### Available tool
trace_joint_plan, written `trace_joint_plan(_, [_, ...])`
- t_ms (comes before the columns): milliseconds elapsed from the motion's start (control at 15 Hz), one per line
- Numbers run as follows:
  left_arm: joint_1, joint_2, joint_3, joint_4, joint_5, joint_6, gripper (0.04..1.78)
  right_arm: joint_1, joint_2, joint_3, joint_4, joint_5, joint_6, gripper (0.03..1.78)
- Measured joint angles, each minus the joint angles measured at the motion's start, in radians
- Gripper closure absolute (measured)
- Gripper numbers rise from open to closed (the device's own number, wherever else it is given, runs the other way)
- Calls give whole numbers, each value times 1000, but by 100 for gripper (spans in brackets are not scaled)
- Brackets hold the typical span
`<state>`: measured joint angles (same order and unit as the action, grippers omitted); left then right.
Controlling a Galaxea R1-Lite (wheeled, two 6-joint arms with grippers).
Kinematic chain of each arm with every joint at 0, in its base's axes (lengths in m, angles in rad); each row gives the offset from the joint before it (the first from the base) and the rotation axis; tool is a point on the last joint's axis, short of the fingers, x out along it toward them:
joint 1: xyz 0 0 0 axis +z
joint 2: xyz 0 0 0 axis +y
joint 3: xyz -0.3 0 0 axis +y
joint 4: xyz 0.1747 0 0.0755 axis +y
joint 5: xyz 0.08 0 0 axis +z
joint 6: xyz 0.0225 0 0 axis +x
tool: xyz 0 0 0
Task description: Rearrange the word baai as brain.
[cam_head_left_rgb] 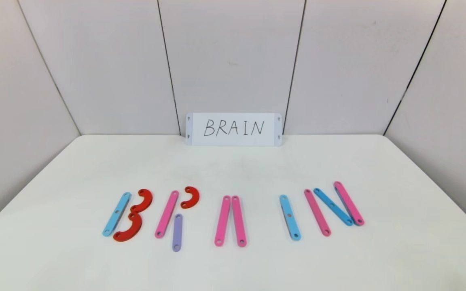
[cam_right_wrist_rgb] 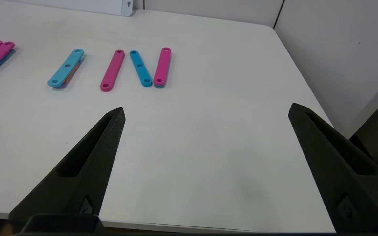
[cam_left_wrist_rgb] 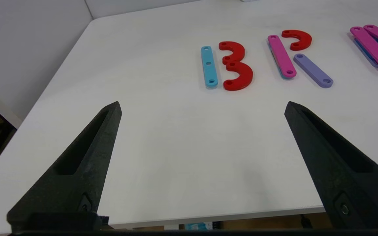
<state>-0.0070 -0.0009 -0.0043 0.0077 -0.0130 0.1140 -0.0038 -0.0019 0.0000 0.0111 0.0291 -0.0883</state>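
Observation:
The word lies flat across the table (cam_head_left_rgb: 233, 169) as plastic letters. At the left a light-blue strip (cam_head_left_rgb: 116, 214) stands beside two red curves (cam_head_left_rgb: 134, 216). Then come a pink strip (cam_head_left_rgb: 166, 214), a red curve (cam_head_left_rgb: 190, 197) and a short purple strip (cam_head_left_rgb: 177, 232). Two pink strips (cam_head_left_rgb: 230, 220) meet at their far ends in the middle. A lone blue strip (cam_head_left_rgb: 289, 217) follows, then pink (cam_head_left_rgb: 317, 211), blue (cam_head_left_rgb: 333, 206) and pink (cam_head_left_rgb: 348, 203) strips. My left gripper (cam_left_wrist_rgb: 202, 106) hangs open over the near left table edge. My right gripper (cam_right_wrist_rgb: 206, 109) hangs open over the near right edge. Both are empty.
A white card (cam_head_left_rgb: 234, 129) with handwritten "BRAIN" leans against the back wall panels. White walls close in the table on the left, back and right. Neither arm shows in the head view.

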Motion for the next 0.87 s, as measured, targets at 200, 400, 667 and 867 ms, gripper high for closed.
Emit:
trace_joint_plan(200, [1, 0, 3, -4, -3, -14, 8, 1, 0, 0, 0, -5, 11, 7])
trace_joint_plan(400, [0, 0, 4, -4, -5, -25, 8, 1, 0, 0, 1, -5, 14, 7])
trace_joint_plan(667, [0, 0, 4, -5, 4, -91, 8, 1, 0, 0, -1, -29, 70, 7])
trace_joint_plan(867, [0, 0, 4, -10, 6, -107, 8, 0, 0, 0, -1, -32, 76, 7])
